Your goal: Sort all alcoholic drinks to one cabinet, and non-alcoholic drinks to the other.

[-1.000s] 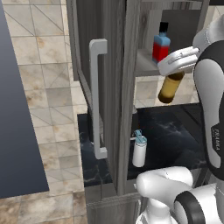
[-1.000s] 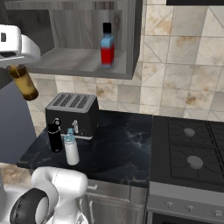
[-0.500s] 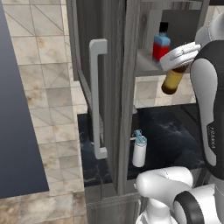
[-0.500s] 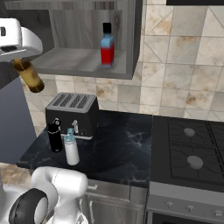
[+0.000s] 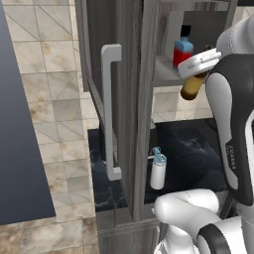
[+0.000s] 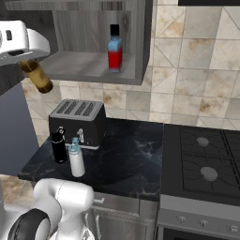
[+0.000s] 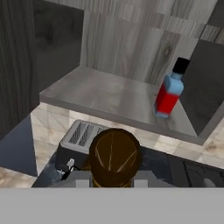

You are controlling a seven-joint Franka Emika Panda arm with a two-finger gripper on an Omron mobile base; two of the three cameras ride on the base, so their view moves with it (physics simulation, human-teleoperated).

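Right base view: we grip the amber beer bottle (image 6: 38, 78) tilted, pincer (image 6: 21, 52) clenched on it, just outside the open grey cabinet (image 6: 93, 65). Red bottle (image 6: 114, 52) stands on its shelf; toaster (image 6: 77, 121), white bottle (image 6: 76, 157), black bottle (image 6: 58, 145) on dark marble counter (image 6: 126, 161) w/ tiled wall (image 6: 187, 79) behind.

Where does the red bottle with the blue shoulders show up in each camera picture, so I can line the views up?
Left base view: red bottle at upper right, on the open cabinet's shelf, just left of the arm.
Right base view: upper middle, upright on the same shelf.
Hand view: right of centre, standing on the shelf.
Shared landmark: the amber beer bottle held by the gripper, short of the shelf.
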